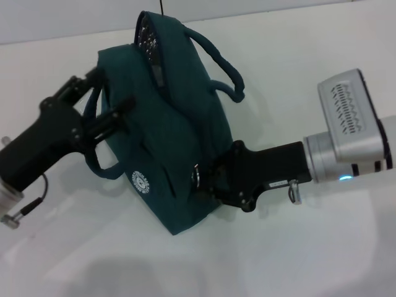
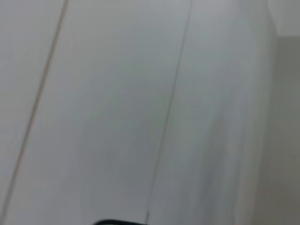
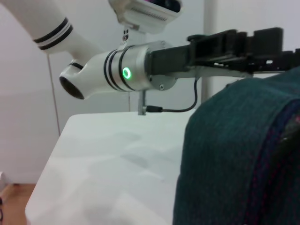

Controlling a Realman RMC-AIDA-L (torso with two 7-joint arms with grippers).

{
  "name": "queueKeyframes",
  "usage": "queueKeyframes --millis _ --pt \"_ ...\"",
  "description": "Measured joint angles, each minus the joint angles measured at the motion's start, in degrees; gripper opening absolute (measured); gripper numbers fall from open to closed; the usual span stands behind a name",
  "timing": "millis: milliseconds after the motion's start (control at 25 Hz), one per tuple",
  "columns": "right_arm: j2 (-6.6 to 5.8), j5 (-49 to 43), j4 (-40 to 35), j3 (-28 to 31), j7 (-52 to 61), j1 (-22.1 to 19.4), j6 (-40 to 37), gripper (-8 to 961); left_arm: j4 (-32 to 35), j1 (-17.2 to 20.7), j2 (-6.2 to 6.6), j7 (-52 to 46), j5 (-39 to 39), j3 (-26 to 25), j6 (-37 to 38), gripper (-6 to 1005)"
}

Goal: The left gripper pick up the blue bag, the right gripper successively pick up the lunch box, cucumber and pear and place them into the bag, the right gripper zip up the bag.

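Note:
The blue bag (image 1: pixel 167 130) stands tilted on the white table, its round white logo (image 1: pixel 141 181) facing me. Silver lining shows at its far top end. My left gripper (image 1: pixel 102 99) is open near one loop handle (image 1: pixel 93 158) at the bag's left side. My right gripper (image 1: pixel 211 177) presses against the bag's near right side, right by the metal ring pull (image 1: pixel 195 175). In the right wrist view the bag (image 3: pixel 234 154) fills the near corner, with the left arm's silver wrist (image 3: pixel 126 70) and its green light behind it. Lunch box, cucumber and pear are out of view.
The white table (image 1: pixel 309 247) spreads all around the bag. The second loop handle (image 1: pixel 226 68) sticks out free at the bag's far right. The left wrist view holds only a pale surface (image 2: pixel 140 117).

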Motion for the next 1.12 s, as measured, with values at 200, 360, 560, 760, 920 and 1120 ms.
queueKeyframes --millis 200,360,560,760,920,1120 --pt "0.0 1.8 0.2 -0.2 -0.7 -0.2 0.0 123 -0.2 1.7 0.0 0.3 -3.2 0.1 0.1 874" --pt "0.0 6.7 0.5 -1.7 -3.7 -0.5 -0.3 121 -0.3 3.2 0.16 0.4 -3.8 0.4 1.3 873" --pt "0.0 14.3 0.8 -6.7 -8.1 -0.2 1.0 120 -0.3 7.5 0.02 1.5 -4.0 0.2 5.3 872" --pt "0.0 20.1 1.0 -9.9 -10.3 0.8 4.8 119 -0.2 11.8 -0.23 2.2 -4.7 0.1 7.6 872" --pt "0.0 26.2 1.1 -15.6 -12.8 2.4 8.7 120 -0.2 15.1 -0.36 2.7 -4.2 0.5 7.6 871" --pt "0.0 28.5 0.5 -18.5 -13.6 3.0 11.1 120 0.2 16.6 -0.54 3.8 0.5 0.6 6.5 871"
